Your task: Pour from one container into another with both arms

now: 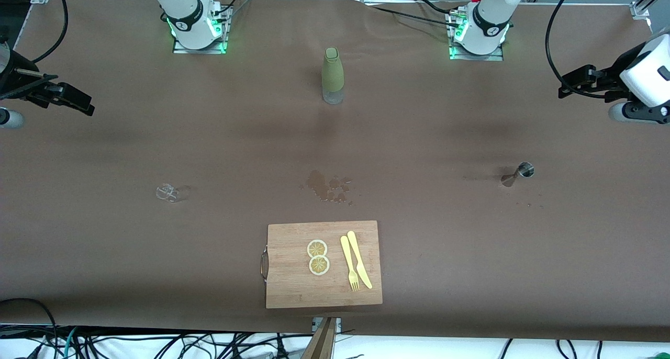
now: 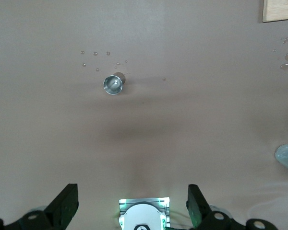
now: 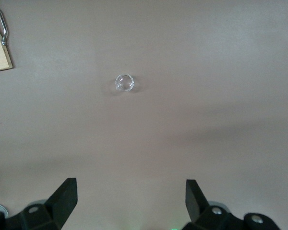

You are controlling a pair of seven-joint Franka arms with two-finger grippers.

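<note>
Meanwhile, both arms wait high at the bench ends, nothing held.
Front: jigger [image 1: 525,169], glass [image 1: 167,192], spill [image 1: 328,186] between; early or late, unclear. Left wrist: left gripper [image 2: 133,206], jaws apart, over jigger. Right wrist: right gripper [image 3: 131,201], jaws apart, over glass.

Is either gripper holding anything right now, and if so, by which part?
Nothing is held. The left gripper and right gripper both hang open over bare table; the small steel measuring cup and small clear glass stand untouched.
</note>
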